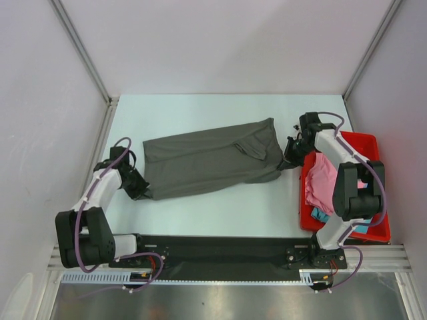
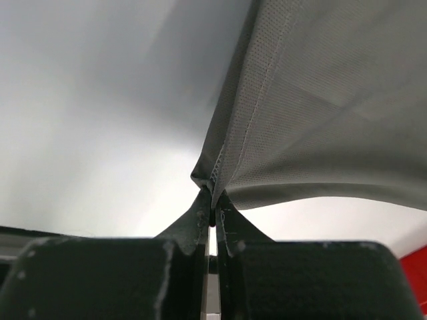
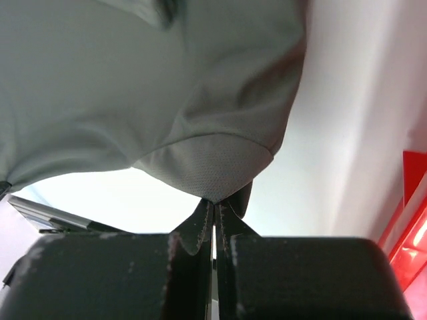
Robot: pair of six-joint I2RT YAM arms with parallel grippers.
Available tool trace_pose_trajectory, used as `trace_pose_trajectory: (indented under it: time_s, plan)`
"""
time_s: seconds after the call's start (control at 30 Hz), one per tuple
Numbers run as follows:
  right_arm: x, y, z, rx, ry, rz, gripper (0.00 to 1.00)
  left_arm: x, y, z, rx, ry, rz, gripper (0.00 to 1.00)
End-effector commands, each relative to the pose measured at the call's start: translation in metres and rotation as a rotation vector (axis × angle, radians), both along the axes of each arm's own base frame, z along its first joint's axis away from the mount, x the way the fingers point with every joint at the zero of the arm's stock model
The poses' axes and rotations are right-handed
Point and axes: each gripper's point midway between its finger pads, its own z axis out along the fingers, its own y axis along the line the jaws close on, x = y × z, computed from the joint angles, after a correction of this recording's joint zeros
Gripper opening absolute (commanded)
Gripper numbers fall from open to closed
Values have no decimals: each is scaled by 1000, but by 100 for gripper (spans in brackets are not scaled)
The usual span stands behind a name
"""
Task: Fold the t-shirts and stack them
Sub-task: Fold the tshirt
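Here, grey t-shirt (image 1: 210, 160) stretches between left claw (image 1: 144, 193) and right claw (image 1: 287, 162).

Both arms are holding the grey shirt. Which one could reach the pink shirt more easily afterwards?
Probably the right arm: the pink shirt lies in the red tray right beside it. The left arm is on the opposite side.

The pale table (image 1: 220, 213) in front of me carries a charcoal-grey t-shirt (image 1: 207, 163) stretched lengthways across its middle, and a red plastic tray (image 1: 362, 139) sitting at its right edge, just beside the shirt.
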Motion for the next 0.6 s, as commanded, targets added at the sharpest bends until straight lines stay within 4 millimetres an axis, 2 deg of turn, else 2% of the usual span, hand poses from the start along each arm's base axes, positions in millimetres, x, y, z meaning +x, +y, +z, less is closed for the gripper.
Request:
trace_pose_trajectory:
  time_s: [0.0, 0.1, 0.13, 0.17, 0.27, 0.33, 0.37, 0.43, 0.57]
  plan:
    - [-10, 0, 4, -9, -20, 21, 0, -18, 5, -8, 30, 60, 74, 6]
    - [-18, 4, -4, -5, 0, 34, 0, -28, 5, -22, 11, 112, 114, 6]
    - [-19, 5, -5, -4, 4, 39, 0, -33, 6, -27, 6, 141, 128, 11]
    - [-21, 6, -5, -3, 7, 46, 0, -35, 8, -28, 12, 148, 145, 26]
    - [-23, 7, -3, -7, 4, 54, 0, -37, 16, -16, 56, 118, 196, 49]
    - [-24, 6, -2, -13, 1, 59, 0, -43, 18, -10, 66, 99, 261, 60]
    - [-25, 6, -2, -13, -3, 63, 0, -41, 16, -2, 55, 40, 278, 60]
    - [-26, 5, -2, -12, -7, 63, 0, -40, 14, -6, 29, -2, 306, 59]
    - [-30, 7, -4, 0, -3, 72, 0, -39, 12, -18, -24, -3, 312, 48]
